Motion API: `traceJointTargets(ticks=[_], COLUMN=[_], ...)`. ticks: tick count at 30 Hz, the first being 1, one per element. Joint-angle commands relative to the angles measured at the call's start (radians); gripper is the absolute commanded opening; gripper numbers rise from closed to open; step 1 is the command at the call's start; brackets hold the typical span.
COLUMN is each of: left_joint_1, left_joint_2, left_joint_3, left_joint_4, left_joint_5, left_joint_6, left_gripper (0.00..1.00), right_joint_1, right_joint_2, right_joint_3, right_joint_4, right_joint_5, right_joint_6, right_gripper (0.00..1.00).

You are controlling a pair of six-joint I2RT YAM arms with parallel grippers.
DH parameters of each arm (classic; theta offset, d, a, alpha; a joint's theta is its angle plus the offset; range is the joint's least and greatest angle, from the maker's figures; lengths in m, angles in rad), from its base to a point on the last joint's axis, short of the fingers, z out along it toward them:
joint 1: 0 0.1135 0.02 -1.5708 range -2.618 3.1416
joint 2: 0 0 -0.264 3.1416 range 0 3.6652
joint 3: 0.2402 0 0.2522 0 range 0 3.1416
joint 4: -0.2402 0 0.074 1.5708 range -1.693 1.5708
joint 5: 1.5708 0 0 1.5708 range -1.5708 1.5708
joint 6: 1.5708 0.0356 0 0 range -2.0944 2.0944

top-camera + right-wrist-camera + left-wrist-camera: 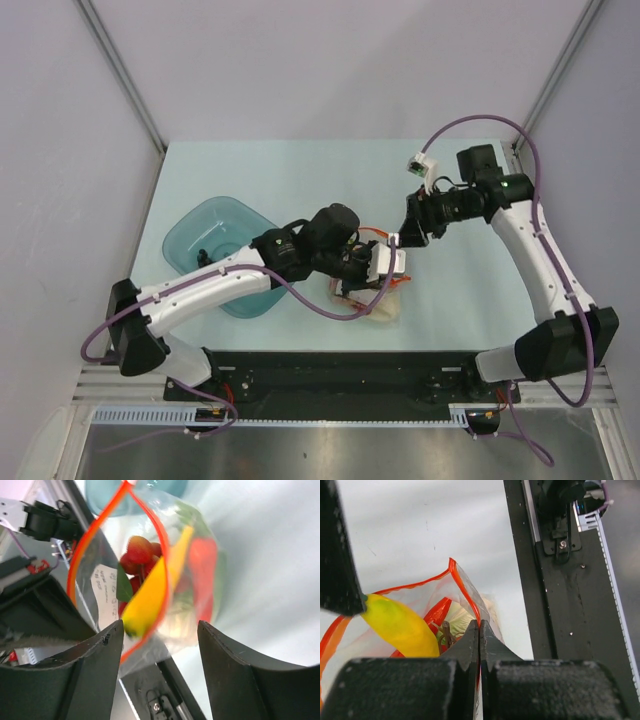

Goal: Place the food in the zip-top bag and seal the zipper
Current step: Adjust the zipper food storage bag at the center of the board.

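While the left claw (479, 632) pinches the bag's (427, 597) zipper strip (464, 589), apparently steadying its gaping mouth, the right claw (160, 627) hangs wide open and empty nearby.

We find the zip-top bag (385, 305) near the middle of the worktop (300, 170), toward its near edge, with the bowl (190, 240) to its left. The left arm reaches across the bowl's near side, and the left tool (385, 265) pinches the zipper (465, 592) at the bag's mouth. The right tool (405, 238) stands just to the right of the bag, its fingers apart on either side of the mouth. Inside the bag, the banana (150, 595) lies between the berry cluster (137, 555) and the pepper (202, 565).
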Motion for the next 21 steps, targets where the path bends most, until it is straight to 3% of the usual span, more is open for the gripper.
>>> traceJointTargets(ticks=[1, 7, 14, 17, 20, 21], left_joint_1=[0.001, 0.001, -0.001, 0.001, 0.001, 0.001], left_joint_2=[-0.040, -0.035, -0.014, -0.011, -0.017, -0.020], left_joint_3=[-0.026, -0.032, -0.003, -0.004, -0.011, -0.014], left_joint_4=[0.144, 0.178, 0.184, 0.183, 0.186, 0.187], left_joint_5=[-0.006, -0.021, -0.006, 0.001, -0.004, -0.007], left_joint_6=[-0.099, -0.139, -0.156, -0.156, -0.156, -0.161], left_gripper=[0.00, 0.00, 0.00, 0.00, 0.00, 0.00], right_joint_1=[-0.043, -0.124, -0.037, -0.004, 0.002, 0.002], right_joint_2=[-0.090, -0.166, -0.186, -0.180, -0.166, -0.163], right_joint_3=[-0.036, -0.047, -0.142, -0.148, -0.142, -0.144], right_joint_4=[-0.086, -0.136, -0.026, 0.048, 0.059, 0.059], right_joint_5=[0.073, -0.080, -0.017, 0.033, 0.064, 0.072], right_joint_6=[0.007, 0.001, 0.073, 0.117, 0.116, 0.114], right_gripper=[0.64, 0.63, 0.54, 0.47, 0.33, 0.22])
